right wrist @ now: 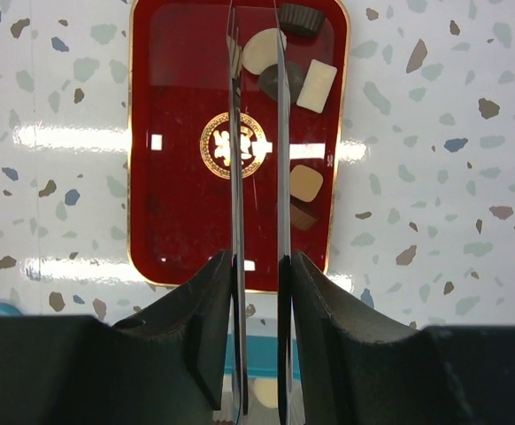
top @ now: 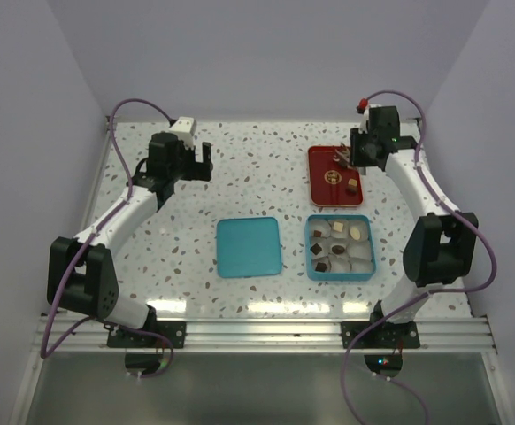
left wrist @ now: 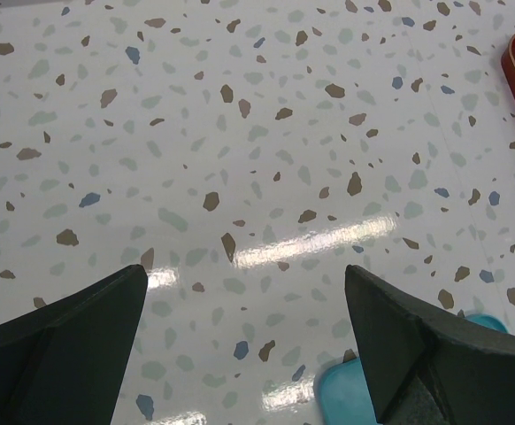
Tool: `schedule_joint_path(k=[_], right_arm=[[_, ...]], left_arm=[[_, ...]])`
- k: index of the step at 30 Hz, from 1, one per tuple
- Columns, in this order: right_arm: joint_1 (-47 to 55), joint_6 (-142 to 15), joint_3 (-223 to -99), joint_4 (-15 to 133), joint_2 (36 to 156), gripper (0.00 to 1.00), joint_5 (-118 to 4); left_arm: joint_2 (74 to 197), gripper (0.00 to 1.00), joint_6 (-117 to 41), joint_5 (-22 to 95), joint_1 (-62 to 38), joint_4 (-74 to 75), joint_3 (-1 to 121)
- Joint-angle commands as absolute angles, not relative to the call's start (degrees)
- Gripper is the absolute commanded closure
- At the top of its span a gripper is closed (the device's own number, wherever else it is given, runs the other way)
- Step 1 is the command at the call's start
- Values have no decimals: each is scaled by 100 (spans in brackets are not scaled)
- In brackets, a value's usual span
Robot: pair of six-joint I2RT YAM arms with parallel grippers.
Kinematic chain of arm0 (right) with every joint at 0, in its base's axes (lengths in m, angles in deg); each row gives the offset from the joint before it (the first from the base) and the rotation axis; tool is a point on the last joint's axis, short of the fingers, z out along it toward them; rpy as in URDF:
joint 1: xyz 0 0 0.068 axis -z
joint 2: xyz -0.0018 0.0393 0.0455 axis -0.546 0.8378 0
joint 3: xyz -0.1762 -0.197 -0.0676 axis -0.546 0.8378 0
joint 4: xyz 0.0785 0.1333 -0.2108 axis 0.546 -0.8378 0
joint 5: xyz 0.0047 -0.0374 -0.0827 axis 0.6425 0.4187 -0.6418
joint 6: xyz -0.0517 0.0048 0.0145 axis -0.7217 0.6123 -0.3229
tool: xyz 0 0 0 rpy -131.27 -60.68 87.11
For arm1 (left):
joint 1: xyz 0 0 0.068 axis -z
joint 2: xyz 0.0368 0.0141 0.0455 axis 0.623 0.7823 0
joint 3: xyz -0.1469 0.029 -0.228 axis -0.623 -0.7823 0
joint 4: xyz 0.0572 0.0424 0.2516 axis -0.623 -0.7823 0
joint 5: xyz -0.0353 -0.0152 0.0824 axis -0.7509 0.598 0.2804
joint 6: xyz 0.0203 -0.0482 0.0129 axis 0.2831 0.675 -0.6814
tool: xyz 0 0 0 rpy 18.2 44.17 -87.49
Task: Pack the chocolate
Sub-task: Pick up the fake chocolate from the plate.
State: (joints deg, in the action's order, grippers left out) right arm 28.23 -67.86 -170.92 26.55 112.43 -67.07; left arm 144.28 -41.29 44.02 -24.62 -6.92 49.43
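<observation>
Right wrist view: right gripper (right wrist: pixel 257 258) clamps thin metal tweezers (right wrist: pixel 280 133), tips among small brown and cream chocolate pieces (right wrist: pixel 316 86) near glossy red rectangular tray's (right wrist: pixel 178 221) far right corner. Left gripper (left wrist: pixel 244 274) gapes wide.
</observation>
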Motion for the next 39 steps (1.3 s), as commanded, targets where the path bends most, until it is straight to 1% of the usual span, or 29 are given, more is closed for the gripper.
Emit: schedule_joint_path(k=[1, 29, 33, 37, 39], right_arm=[[2835, -6825, -17053, 2828, 11072, 66, -6747], [2835, -6825, -17009, 3127, 11643, 66, -6914], [2826, -6825, -16992, 3118, 11652, 72, -6958], [2817, -6852, -17053, 2969, 11556, 80, -6984], [2817, -6843, -17071, 2890, 11451, 81, -6993]], left_arm=[[14360, 0, -4156, 4442, -2438, -612, 5183], [14333, 0, -4165, 4443, -2438, -621, 5183], [14342, 0, -4174, 4443, -2438, -621, 5192], [14342, 0, -4174, 4443, -2438, -621, 5192], [14342, 0, -4165, 4443, -2438, -621, 5192]])
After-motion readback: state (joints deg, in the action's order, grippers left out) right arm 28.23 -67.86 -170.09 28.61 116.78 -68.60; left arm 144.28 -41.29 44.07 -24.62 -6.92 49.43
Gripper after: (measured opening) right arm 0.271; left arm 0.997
